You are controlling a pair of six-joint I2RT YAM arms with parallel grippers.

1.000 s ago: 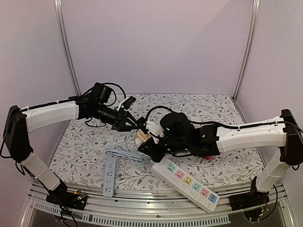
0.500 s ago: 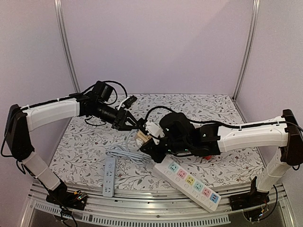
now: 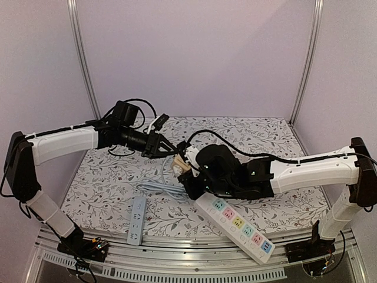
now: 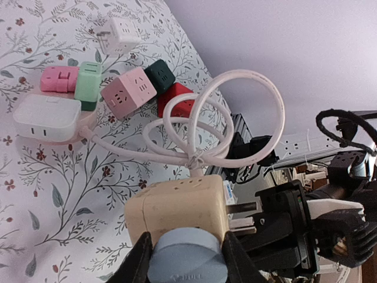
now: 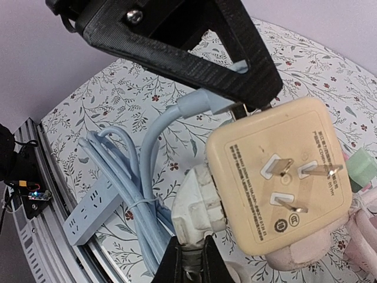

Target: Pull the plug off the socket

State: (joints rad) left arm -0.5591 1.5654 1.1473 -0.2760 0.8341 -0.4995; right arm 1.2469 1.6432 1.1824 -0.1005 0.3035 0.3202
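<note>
The pale-blue round plug (image 5: 203, 105) is pinched by the left pincer (image 4: 187, 252), the white plug (image 5: 197, 212) by the right pincer (image 5: 189, 246); the cream cube socket (image 5: 277, 177) seems light and rigid.

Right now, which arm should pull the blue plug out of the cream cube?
Probably left: the left tool clamps the blue plug; the right tool pinches the white plug, bracing the cream cube.

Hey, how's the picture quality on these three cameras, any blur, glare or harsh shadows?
Top external: soft, even light, no glare, only faint shadows under the arms. Left wrist: the blue plug nearest the lens looks soft, while the cream adapter cube is sharp. Right wrist: the cube's prongs and the white plug are crisp; the left arm's black fingers are dark with little detail.
</note>
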